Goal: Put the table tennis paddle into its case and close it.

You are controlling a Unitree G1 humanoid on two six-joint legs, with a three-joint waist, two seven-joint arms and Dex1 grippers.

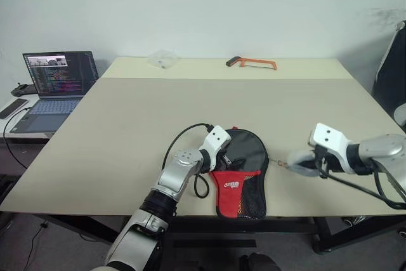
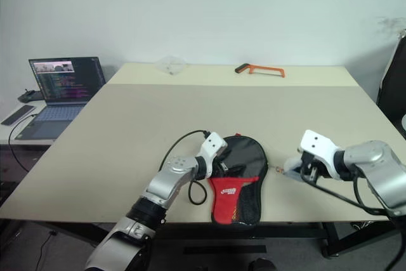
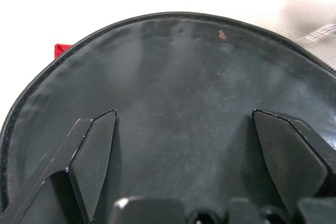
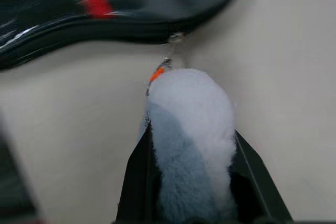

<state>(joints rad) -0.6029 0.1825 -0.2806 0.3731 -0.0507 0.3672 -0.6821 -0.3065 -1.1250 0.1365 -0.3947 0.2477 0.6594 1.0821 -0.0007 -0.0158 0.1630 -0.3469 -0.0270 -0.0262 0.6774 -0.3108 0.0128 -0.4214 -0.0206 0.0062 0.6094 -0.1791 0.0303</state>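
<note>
The case (image 1: 246, 157), black fabric with a red mesh lower panel, lies flat near the table's front edge. My left gripper (image 1: 227, 158) rests at its left side, open, with both fingers (image 3: 94, 156) spread over the case's black face (image 3: 184, 77). To the right of the case, my right gripper (image 1: 297, 164) is shut on a grey fluffy lump (image 4: 189, 129). A short cord with an orange bit (image 4: 157, 73) ties the lump to the zip at the case's right edge (image 4: 173, 38). The table tennis paddle is hidden.
An open laptop (image 1: 54, 87) and a dark handset (image 1: 13, 107) sit on a side desk at the left. At the table's far edge lie an orange hacksaw (image 1: 251, 63) and a clear plastic piece (image 1: 162, 59). A black chair (image 1: 390, 74) stands at the right.
</note>
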